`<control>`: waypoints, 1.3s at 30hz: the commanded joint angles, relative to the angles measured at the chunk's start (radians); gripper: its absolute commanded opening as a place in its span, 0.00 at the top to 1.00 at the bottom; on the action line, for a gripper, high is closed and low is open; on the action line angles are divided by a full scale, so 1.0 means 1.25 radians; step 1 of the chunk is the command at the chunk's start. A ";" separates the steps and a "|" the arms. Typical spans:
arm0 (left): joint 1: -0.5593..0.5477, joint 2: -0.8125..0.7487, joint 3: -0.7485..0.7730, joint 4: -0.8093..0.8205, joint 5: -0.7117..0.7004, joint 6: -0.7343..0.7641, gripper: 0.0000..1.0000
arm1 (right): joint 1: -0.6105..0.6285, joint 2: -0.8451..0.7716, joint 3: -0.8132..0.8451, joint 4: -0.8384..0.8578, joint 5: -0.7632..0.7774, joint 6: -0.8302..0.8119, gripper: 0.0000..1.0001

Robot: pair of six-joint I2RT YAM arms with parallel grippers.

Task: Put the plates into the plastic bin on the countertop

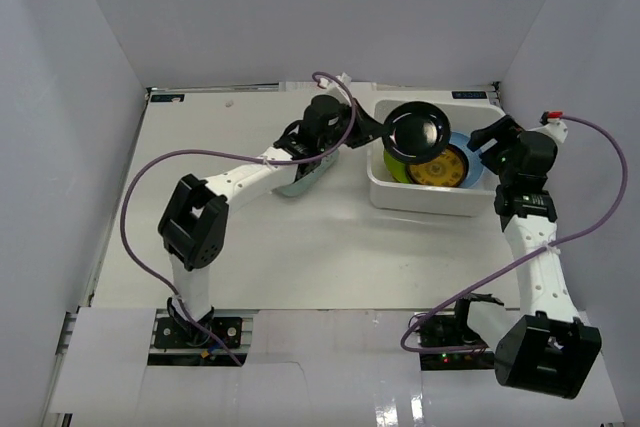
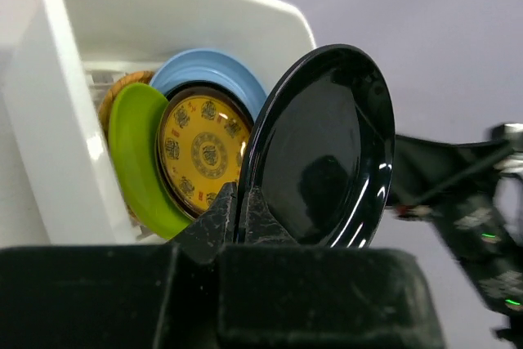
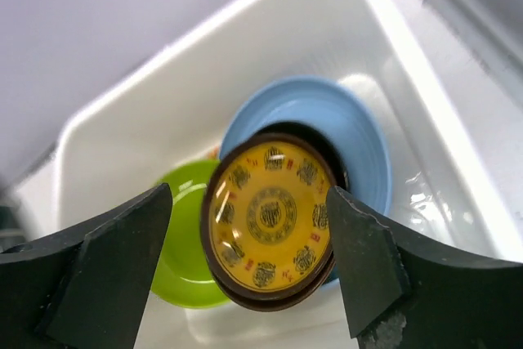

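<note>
Clamped in the left gripper (image 2: pixel 242 210) by its lower rim: glossy black round plate (image 2: pixel 319 149), tilted over white rectangular plastic bin (image 1: pixel 380 185) near the countertop's (image 1: pixel 300 257) far-right corner. Likely rigid, slick, chip-prone; best held at the rim. Above dark gold-centred plate (image 3: pixel 270 222), right gripper (image 3: pixel 245 267) spread, grasping nothing.

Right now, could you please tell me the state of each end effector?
Left end effector: closed on the rim of the glossy black plate, held over the plastic bin.
Right end effector: open, empty, above the gold-centred plate.
</note>
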 commanded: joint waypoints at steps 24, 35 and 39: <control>0.138 -0.007 0.181 -0.149 -0.005 0.126 0.03 | 0.058 -0.097 0.135 0.055 -0.248 -0.017 0.32; 0.492 0.108 0.090 -0.319 0.421 0.402 0.10 | 0.328 0.036 0.223 0.059 -0.356 -0.135 0.32; 0.491 0.196 0.173 -0.393 0.492 0.527 0.07 | 0.366 0.068 0.224 0.079 -0.376 -0.147 0.32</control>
